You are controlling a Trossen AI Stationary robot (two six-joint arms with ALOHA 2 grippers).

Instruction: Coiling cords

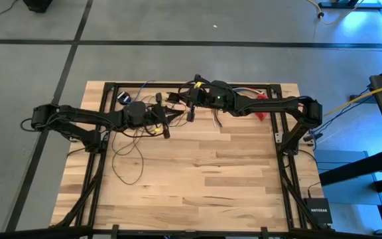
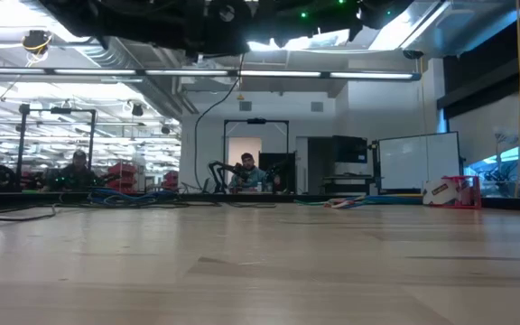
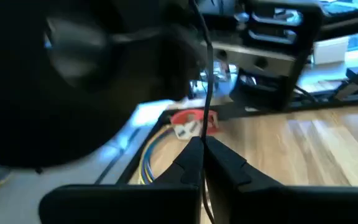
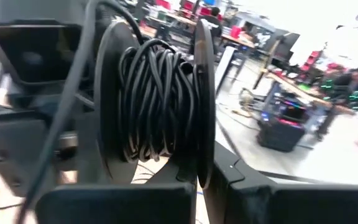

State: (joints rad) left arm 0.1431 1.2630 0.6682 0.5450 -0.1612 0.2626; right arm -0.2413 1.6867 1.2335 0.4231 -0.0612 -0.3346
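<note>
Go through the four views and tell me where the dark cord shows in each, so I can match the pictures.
High view: the cord trails in loose loops on the table, below the left gripper.
Low view: it cannot be picked out.
Left wrist view: one strand runs up from between the shut fingers.
Right wrist view: it is wound on a spool pinched by the right gripper.
Shared landmark: the table's wooden top.

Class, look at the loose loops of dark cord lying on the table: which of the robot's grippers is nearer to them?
Left. The left gripper sits right beside the loose cord loops, pinching a strand. The right gripper is farther off, toward the table's far edge.
</note>
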